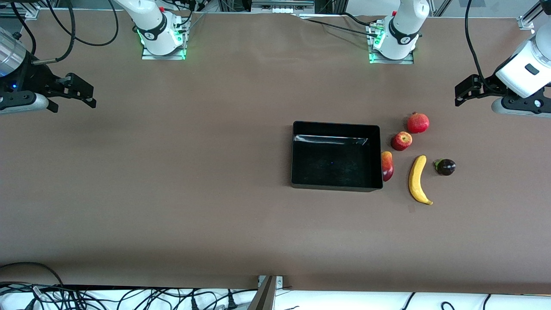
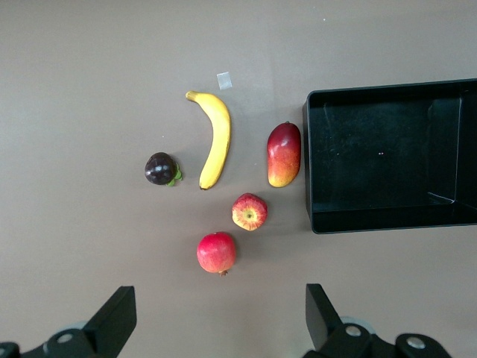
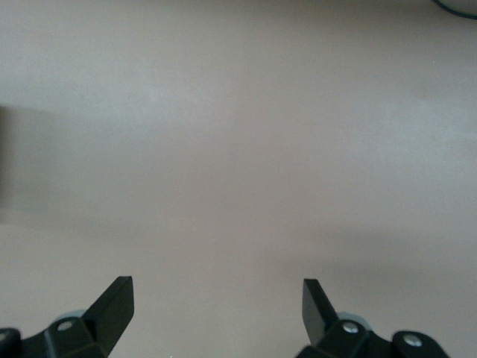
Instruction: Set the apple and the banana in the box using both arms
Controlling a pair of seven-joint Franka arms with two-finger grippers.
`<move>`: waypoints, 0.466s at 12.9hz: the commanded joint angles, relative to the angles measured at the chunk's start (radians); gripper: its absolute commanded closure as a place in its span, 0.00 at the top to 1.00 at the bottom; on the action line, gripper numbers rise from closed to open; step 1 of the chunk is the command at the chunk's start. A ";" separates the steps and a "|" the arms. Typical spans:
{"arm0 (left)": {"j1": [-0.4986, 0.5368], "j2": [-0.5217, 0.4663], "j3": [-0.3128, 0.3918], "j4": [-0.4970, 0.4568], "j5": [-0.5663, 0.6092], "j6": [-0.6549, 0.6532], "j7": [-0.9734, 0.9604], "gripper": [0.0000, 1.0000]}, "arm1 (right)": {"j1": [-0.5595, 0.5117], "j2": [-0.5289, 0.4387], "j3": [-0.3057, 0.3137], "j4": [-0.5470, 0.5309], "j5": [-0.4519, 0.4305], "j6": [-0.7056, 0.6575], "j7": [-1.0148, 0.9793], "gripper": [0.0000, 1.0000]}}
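The black box (image 1: 335, 125) sits on the brown table, empty. The apple (image 1: 401, 141) lies beside the box toward the left arm's end. The banana (image 1: 417, 178) lies nearer to the front camera than the apple. My left gripper (image 1: 460, 92) is open and empty, up in the air over the table's left-arm end. Its wrist view shows the apple (image 2: 250, 212), the banana (image 2: 215, 138) and the box (image 2: 387, 220) past my open left gripper (image 2: 220, 317). My right gripper (image 1: 88, 95) is open and empty over the right-arm end, and my right gripper (image 3: 216, 306) shows only bare table in its wrist view.
A pomegranate (image 1: 418, 122) lies just farther from the front camera than the apple. A mango (image 1: 387, 165) rests against the box wall. A dark round fruit (image 1: 445, 167) lies beside the banana toward the left arm's end. A small tape scrap (image 2: 223, 80) lies by the banana's tip.
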 commanded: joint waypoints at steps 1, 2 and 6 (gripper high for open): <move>-0.004 0.021 -0.011 0.017 0.010 -0.032 -0.004 1.00 | -0.021 0.002 0.011 0.030 -0.014 -0.018 -0.006 1.00; -0.004 0.044 -0.014 0.014 0.010 -0.060 0.003 1.00 | -0.023 0.003 0.010 0.030 -0.017 -0.012 -0.003 1.00; 0.006 0.190 -0.016 -0.040 0.018 -0.016 0.000 1.00 | -0.021 0.034 0.011 0.033 -0.031 -0.018 0.003 1.00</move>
